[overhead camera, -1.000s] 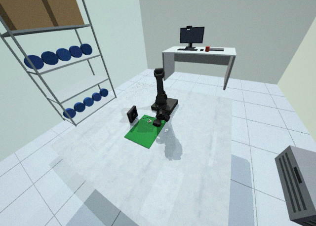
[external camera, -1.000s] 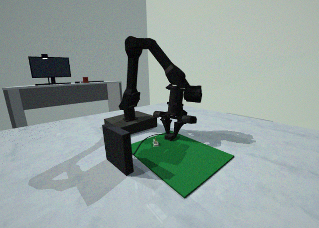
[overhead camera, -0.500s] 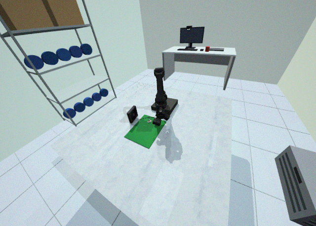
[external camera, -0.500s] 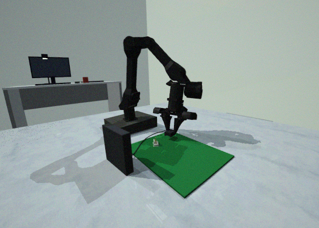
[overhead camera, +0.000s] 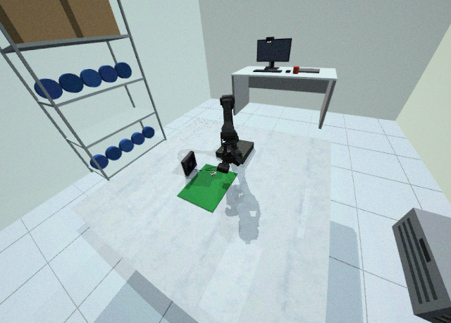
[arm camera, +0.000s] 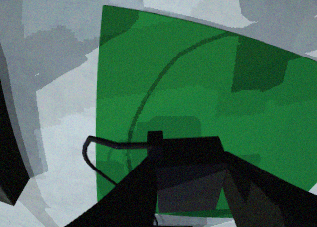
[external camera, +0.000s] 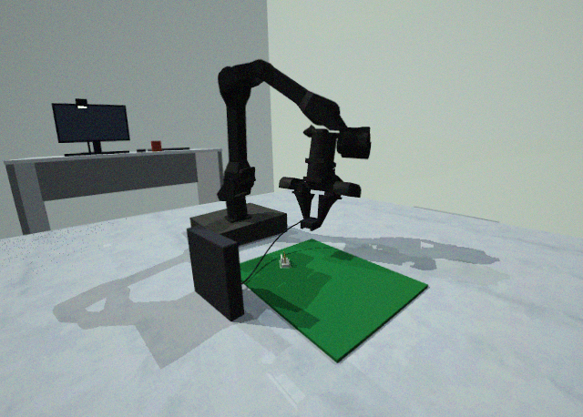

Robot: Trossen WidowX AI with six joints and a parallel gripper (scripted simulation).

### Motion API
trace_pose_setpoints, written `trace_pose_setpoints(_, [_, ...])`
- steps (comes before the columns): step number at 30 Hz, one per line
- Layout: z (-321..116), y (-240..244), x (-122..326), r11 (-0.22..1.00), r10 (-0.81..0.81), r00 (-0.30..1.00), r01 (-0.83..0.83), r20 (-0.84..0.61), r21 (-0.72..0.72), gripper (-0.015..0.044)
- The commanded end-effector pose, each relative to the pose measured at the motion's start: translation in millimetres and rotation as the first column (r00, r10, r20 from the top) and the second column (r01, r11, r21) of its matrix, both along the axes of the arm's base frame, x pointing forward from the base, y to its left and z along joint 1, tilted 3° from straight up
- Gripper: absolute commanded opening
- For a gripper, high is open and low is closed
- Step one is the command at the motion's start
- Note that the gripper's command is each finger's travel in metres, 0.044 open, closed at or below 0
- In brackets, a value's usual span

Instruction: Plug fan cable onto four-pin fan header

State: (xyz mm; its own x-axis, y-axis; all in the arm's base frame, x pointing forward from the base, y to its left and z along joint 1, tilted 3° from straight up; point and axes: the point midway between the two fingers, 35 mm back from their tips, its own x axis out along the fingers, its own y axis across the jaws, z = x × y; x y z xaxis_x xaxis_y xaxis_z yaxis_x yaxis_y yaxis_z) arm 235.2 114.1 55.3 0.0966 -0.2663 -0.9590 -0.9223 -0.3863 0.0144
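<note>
My gripper (external camera: pixel 313 218) (arm camera: pixel 187 161) is shut on the black plug (overhead camera: pixel 223 167) (external camera: pixel 309 224) (arm camera: pixel 188 189). It holds the plug in the air above the back part of the green board (overhead camera: pixel 204 194) (external camera: pixel 352 309) (arm camera: pixel 170 93), clear of the surface. The black cable (external camera: pixel 270 249) (arm camera: pixel 119 145) runs from the plug's side down to the standing black fan (overhead camera: pixel 189 163) (external camera: pixel 214 271). The small pale header (overhead camera: pixel 213 173) (external camera: pixel 284 260) with upright pins stands on the board, between the fan and the plug and lower than the plug. The header cannot be made out in the wrist view.
The fan stands beside the board's left edge. The arm's base (overhead camera: pixel 245 150) (external camera: pixel 263 215) is behind the board. A shelf rack (overhead camera: pixel 126 110), a desk (overhead camera: pixel 284 73) with a monitor (overhead camera: pixel 273 50), and a grey case (overhead camera: pixel 418 261) stand farther off.
</note>
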Motion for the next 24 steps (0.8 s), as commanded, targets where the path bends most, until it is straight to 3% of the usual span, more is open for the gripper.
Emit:
trace_pose_setpoints(1, [13.3,0.5,-0.5,1.0,-0.003,1.0,0.003,0.004,0.004,0.0])
trace_pose_setpoints(7, [21.3,0.0,-1.4,1.0,-0.025,1.0,0.025,0.008,0.008,0.0])
trace_pose_setpoints(15, [21.2,-0.9,1.9,0.957,-0.286,0.957,0.282,0.052,0.064,0.0])
trace_pose_setpoints(24, [21.2,-1.9,5.7,0.824,-0.562,0.823,0.55,0.079,0.133,0.0])
